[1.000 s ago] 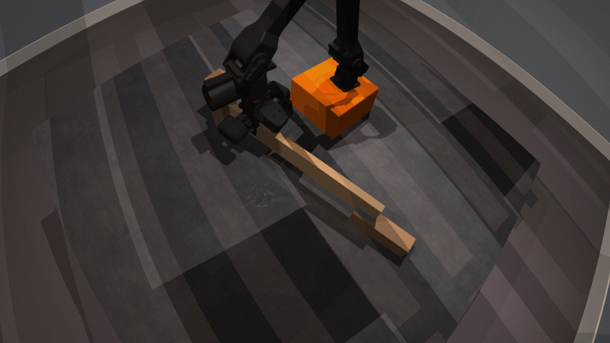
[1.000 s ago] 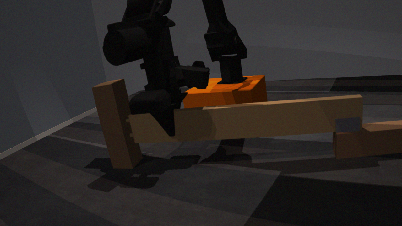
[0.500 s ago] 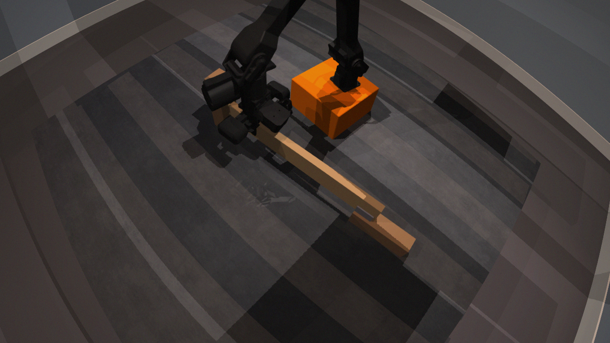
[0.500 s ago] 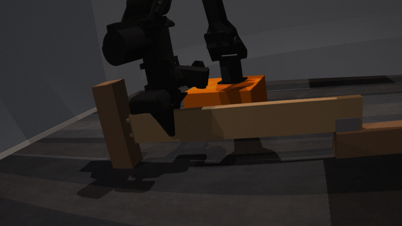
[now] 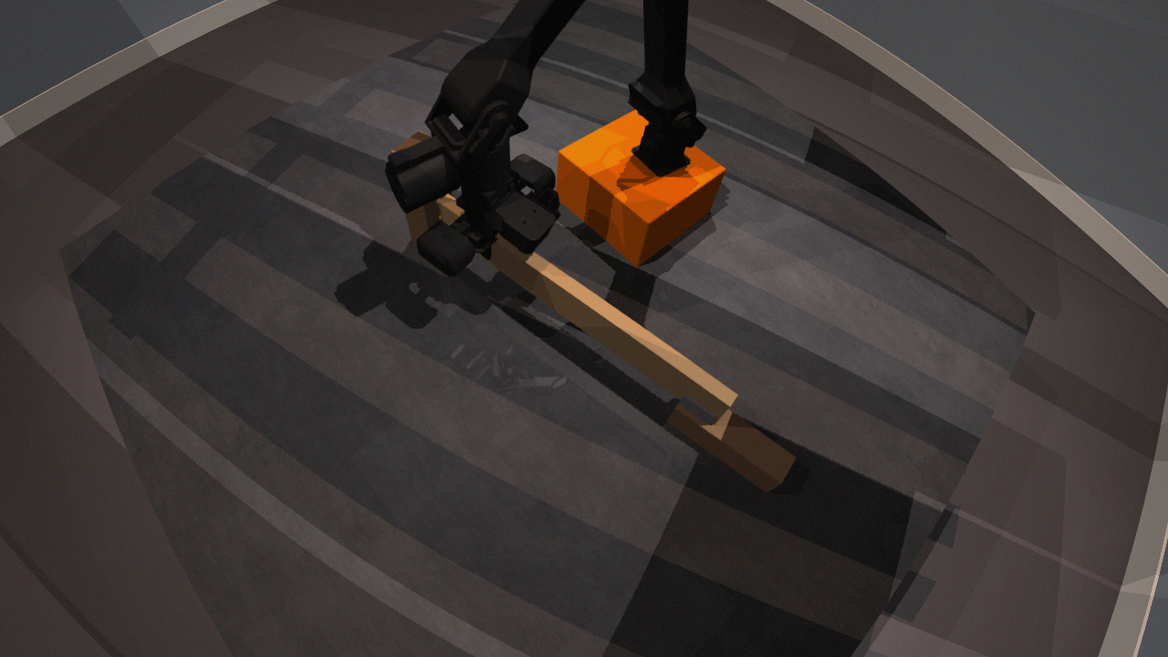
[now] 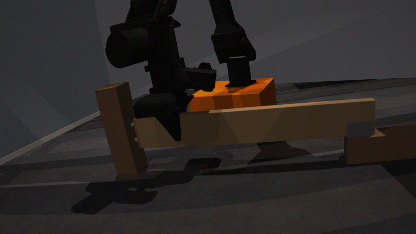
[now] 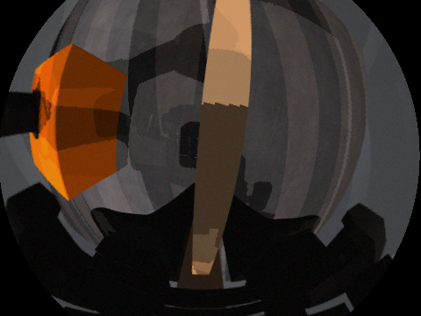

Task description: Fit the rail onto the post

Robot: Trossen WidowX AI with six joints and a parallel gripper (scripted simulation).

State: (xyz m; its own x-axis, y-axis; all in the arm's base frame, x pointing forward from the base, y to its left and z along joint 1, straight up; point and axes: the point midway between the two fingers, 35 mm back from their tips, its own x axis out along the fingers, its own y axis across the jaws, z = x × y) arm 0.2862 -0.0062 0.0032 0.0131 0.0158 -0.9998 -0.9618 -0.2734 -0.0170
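Observation:
The long wooden rail (image 5: 620, 327) (image 6: 261, 123) (image 7: 224, 123) is lifted off the table, roughly level. Its far end sits in the bracket on the low footboard block (image 5: 747, 453) (image 6: 383, 145). Its near end stands just short of the upright post (image 6: 120, 128) (image 5: 417, 141). The two pegs (image 6: 133, 132) show in the small gap between post and rail, partly inside the rail's end. My gripper (image 6: 171, 122) (image 5: 482, 236) is shut on the rail close to its near end, gripping from above. In the wrist view the rail runs straight up from between the fingers.
An orange block (image 5: 641, 192) (image 6: 232, 94) (image 7: 73, 129) carries the arm's base, just behind the rail. The round table's pale rim (image 5: 1086, 212) curves around the scene.

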